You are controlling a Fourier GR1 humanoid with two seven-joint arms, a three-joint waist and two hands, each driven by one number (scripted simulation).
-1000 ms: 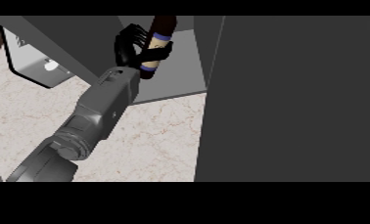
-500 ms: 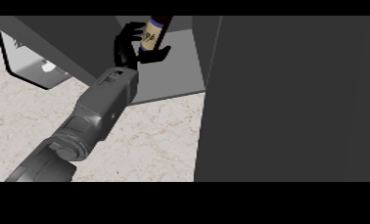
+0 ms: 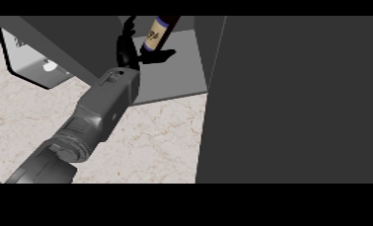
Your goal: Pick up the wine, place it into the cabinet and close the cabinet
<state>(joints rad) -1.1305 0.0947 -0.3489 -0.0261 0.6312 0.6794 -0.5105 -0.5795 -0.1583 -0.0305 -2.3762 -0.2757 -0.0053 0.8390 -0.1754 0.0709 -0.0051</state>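
Observation:
The wine bottle (image 3: pixel 157 32), dark with a tan label and a purple band, leans at the top of the head view inside the open cabinet (image 3: pixel 175 79). Its neck runs out of the picture. My left hand (image 3: pixel 131 52) has opened to let go of it: the fingers (image 3: pixel 128 30) rise along its left side and the thumb (image 3: pixel 162 55) crosses under the label, hiding the bottle's base. The grey forearm (image 3: pixel 102 106) comes in from the lower left. My right hand does not show.
A large dark cabinet door (image 3: pixel 291 101) stands open and fills the right half of the view. At the far left is a pale panel with a small round knob (image 3: pixel 47 65). The marble counter (image 3: pixel 157 141) lies below the cabinet's floor.
My left hand has stayed in about the same place and opened to let go of the bottle. The fingers now sit more to the bottle's left, with more of the label showing.

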